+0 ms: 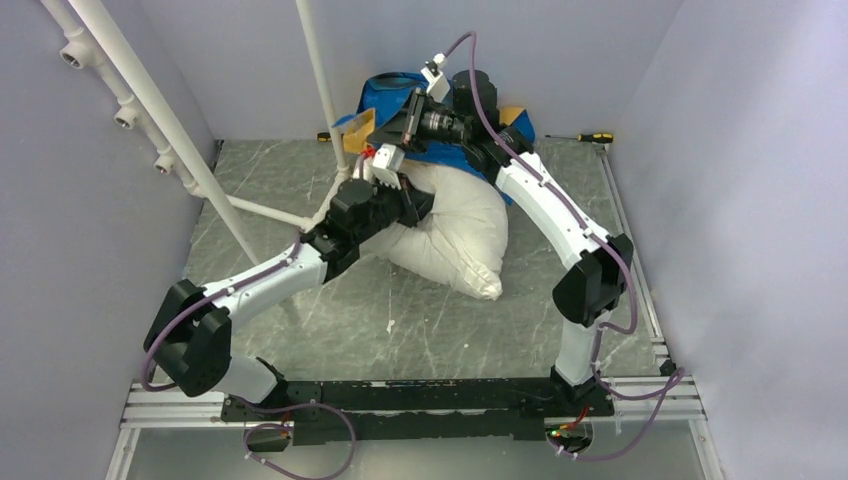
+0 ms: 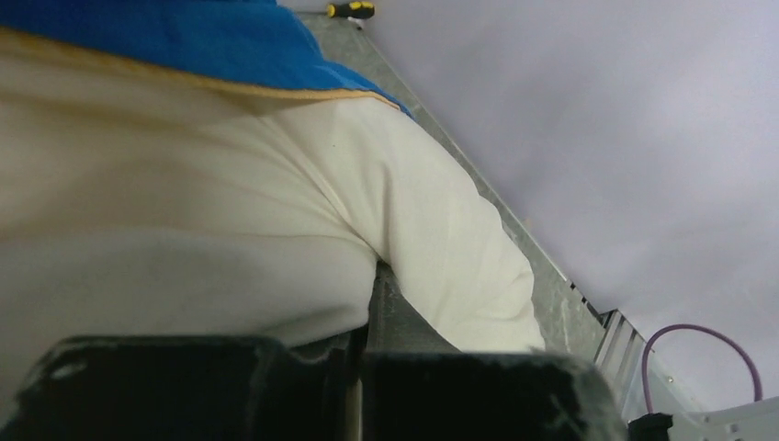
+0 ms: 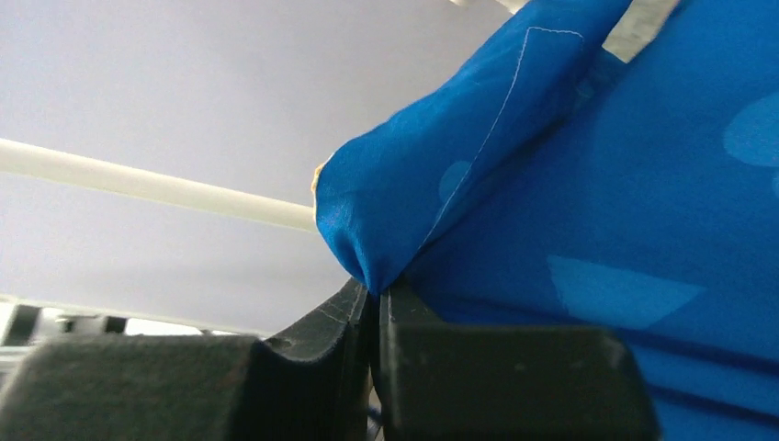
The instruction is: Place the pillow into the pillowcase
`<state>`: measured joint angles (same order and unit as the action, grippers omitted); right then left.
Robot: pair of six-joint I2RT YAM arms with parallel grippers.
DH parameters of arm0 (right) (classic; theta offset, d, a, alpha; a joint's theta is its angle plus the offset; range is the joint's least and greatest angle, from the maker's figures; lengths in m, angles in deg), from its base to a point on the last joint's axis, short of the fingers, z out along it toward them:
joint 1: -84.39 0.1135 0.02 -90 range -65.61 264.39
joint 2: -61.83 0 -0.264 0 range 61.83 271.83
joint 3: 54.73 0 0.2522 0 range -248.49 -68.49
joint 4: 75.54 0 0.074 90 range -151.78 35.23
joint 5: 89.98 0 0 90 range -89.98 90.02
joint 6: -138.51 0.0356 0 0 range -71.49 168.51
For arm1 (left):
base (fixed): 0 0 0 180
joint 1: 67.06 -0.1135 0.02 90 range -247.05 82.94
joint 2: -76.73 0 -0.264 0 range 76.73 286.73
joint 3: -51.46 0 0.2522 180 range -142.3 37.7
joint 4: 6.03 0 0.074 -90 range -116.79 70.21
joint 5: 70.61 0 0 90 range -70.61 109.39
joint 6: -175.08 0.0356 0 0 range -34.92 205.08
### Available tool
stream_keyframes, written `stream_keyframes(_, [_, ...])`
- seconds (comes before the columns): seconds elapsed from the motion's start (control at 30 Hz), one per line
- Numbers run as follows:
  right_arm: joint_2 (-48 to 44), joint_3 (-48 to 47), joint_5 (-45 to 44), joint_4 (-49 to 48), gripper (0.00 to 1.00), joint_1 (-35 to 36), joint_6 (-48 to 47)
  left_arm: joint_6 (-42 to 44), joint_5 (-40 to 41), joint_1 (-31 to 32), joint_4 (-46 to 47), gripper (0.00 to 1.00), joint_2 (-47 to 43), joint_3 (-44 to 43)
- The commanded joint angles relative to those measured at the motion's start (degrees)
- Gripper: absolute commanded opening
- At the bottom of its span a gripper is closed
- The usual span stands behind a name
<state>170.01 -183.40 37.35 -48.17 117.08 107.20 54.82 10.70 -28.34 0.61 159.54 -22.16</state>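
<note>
Right, on my right wrist feed the right jaws are clamped on a pinched fold of the case (image 3: 597,230). Blue cloth bunches up out of the join between them, and a stitched hem runs across the fold. Past the fold a white pipe (image 3: 165,188) crosses in front of the grey wall.

On my left wrist feed the left jaws are closed together and sit tight against the pillow (image 2: 230,211). I cannot tell whether any of its cover is nipped between them. The pillow bulges over them, and the case's blue edge, trimmed in orange, lies across its top.

From overhead, the left arm (image 1: 270,275) reaches in over the pillow's left side. The right arm (image 1: 560,205) bends over the far end, where the case is heaped against the back wall. The pillow lies on the grey tabletop (image 1: 400,320), middle to far, with its near corner bare and pointing back toward the bases. Its far end is under the blue cloth, and how far inside it sits I cannot make out. One screwdriver (image 1: 590,137) lies at the far right edge of the tabletop, well apart from the pillow. A second one (image 1: 325,136) lies just left of the case.
</note>
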Motion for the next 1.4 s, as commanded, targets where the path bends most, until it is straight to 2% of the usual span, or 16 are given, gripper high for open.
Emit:
stream_keyframes(0.0, [-10.77,2.71,4.32,6.30,0.21,5.72,-13.18,-1.12,5.78,-0.87,14.69,0.00,0.54,5.67])
stream_keyframes(0.1, [-8.41,2.85,-0.19,16.03,0.50,5.72,-22.27,-2.13,6.96,-1.22,16.96,0.00,0.08,8.87])
stream_keyframes(0.23, [-11.21,2.59,-13.20,24.50,0.89,5.68,-31.37,-2.90,6.35,-2.57,16.70,0.00,0.65,10.24])
stream_keyframes(0.3, [-14.60,3.42,-20.82,28.47,0.99,5.21,-34.41,-3.90,6.42,-3.60,16.93,0.00,0.78,11.27])
stream_keyframes(0.37, [-18.51,6.39,-23.93,30.13,1.00,2.68,-35.38,-4.90,5.81,-5.12,18.01,0.00,0.86,12.87])
stream_keyframes(0.43, [-22.96,13.57,-22.24,29.72,1.00,-2.33,-34.69,-5.88,4.95,-6.25,18.62,0.00,0.74,13.91])
stream_keyframes(0.6, [-33.76,32.31,-13.26,22.77,1.00,-18.14,-31.56,-5.91,3.28,-7.59,17.67,0.00,0.26,14.45])
stream_keyframes(0.73, [-35.34,45.30,-2.87,14.54,1.00,-31.74,-25.97,-5.13,1.79,-7.97,16.28,0.00,-0.38,14.09])
stream_keyframes(0.8, [-33.71,50.95,2.18,7.84,1.00,-36.88,-21.39,-4.76,1.17,-8.09,15.40,0.00,-0.97,13.98])
stream_keyframes(0.93, [-27.81,57.18,8.61,-7.16,1.00,-41.33,-11.55,-4.76,0.80,-8.13,15.00,0.00,-2.08,14.55])
stream_keyframes(1.13, [-15.62,56.85,11.96,-26.55,1.00,-42.25,0.66,-4.97,-0.58,-8.16,13.87,0.00,-3.29,14.64])
stream_keyframes(1.23, [-9.04,53.82,12.73,-31.29,0.99,-42.27,4.12,-4.67,-1.56,-8.14,13.53,0.00,-3.73,14.57])
stream_keyframes(1.37, [0.25,52.43,15.15,-44.26,0.93,-42.27,13.45,-4.11,-2.88,-8.22,13.54,0.00,-4.72,14.33])
